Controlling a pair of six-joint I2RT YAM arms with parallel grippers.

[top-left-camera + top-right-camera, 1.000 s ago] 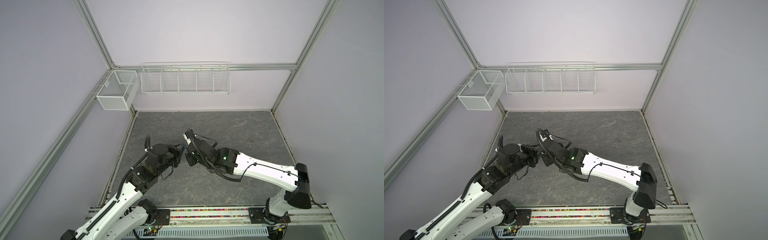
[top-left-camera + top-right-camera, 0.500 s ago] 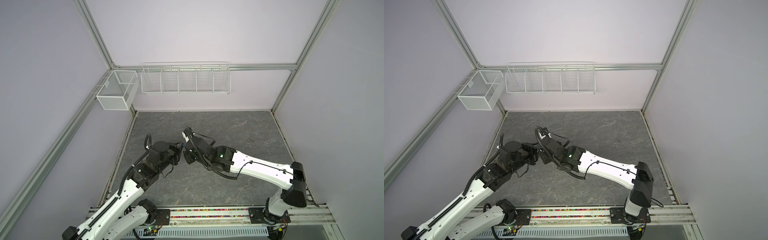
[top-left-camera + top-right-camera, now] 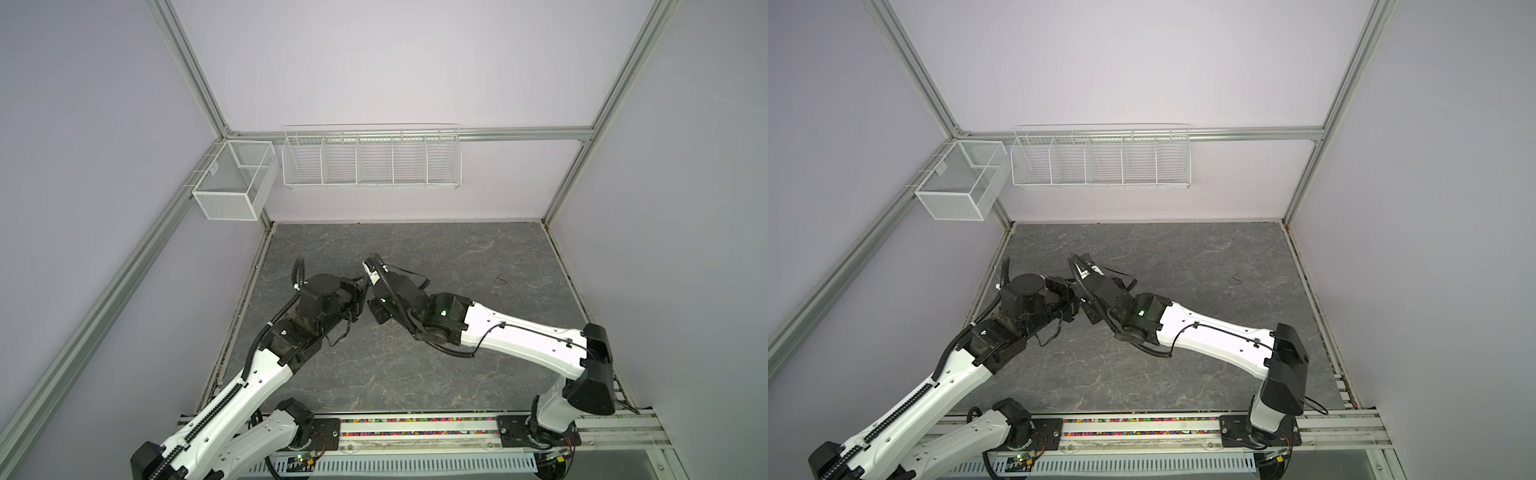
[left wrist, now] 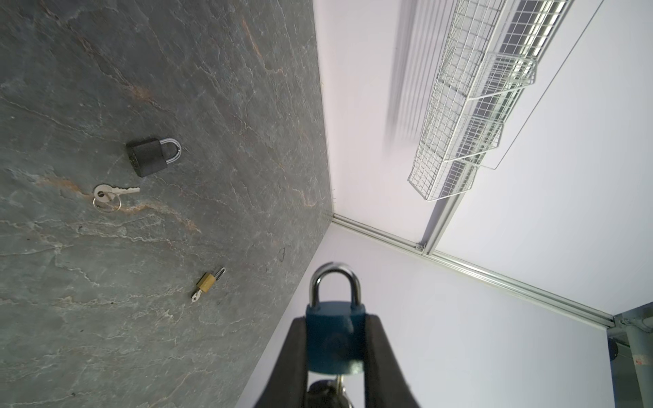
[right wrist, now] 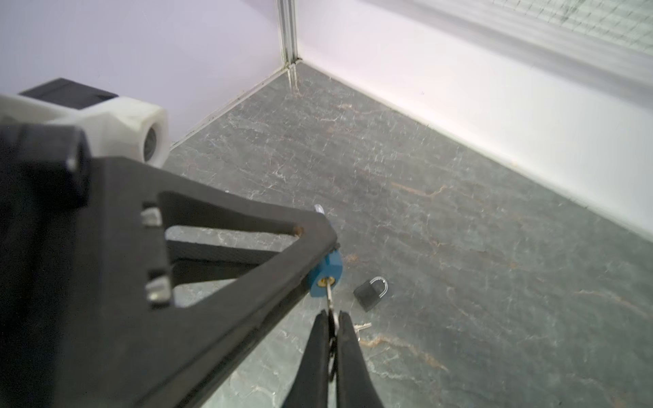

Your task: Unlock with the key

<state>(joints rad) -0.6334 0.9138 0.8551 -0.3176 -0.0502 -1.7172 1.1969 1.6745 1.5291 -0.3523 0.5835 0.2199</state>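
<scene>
Left hand [image 4: 335, 319] grips blue padlock [image 4: 335, 341]; right hand [image 5: 332, 316] pinches inserted key [image 5: 329, 293].

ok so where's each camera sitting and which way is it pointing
top views: high over the base rail, looking down at the table; both arms show.
left wrist: behind the left hand, looking along it past the blue padlock.
right wrist: behind the right hand, facing the key.
shared: both wrist views show the black padlock.

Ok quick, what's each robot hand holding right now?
Left gripper: shut on the blue padlock.
Right gripper: shut on the key, which is stuck in that padlock's keyhole.
</scene>
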